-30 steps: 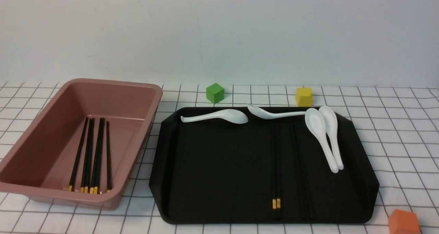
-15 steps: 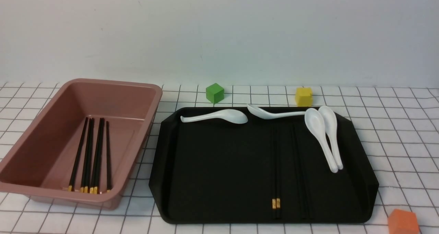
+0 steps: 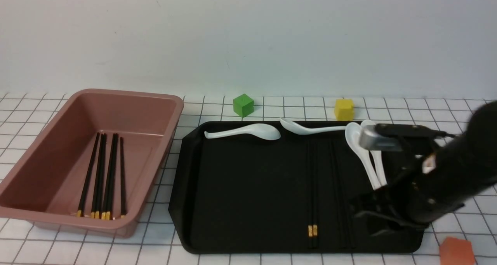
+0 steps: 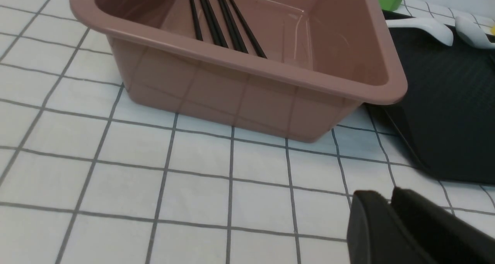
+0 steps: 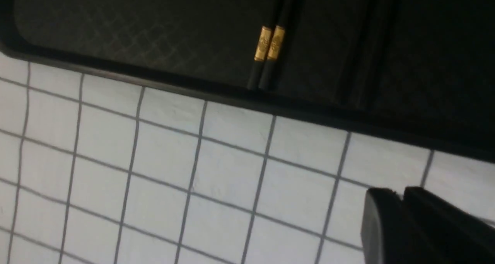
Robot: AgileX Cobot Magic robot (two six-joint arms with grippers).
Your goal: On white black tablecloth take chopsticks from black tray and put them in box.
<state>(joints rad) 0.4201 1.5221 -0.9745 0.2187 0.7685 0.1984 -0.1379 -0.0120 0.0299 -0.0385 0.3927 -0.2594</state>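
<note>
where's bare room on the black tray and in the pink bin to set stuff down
Free: the matte-black rectangular tray's left half, between the far white soup spoon, the near rim and the gold-banded black chopsticks; the dusty-pink plastic bin's floor right of its chopstick bundle. Crowded: the tray's right side, with spoons and the right gripper.

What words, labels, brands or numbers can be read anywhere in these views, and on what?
None can be read.
The gold bands on two chopsticks show a faint pattern, too blurred to read as text.
</note>
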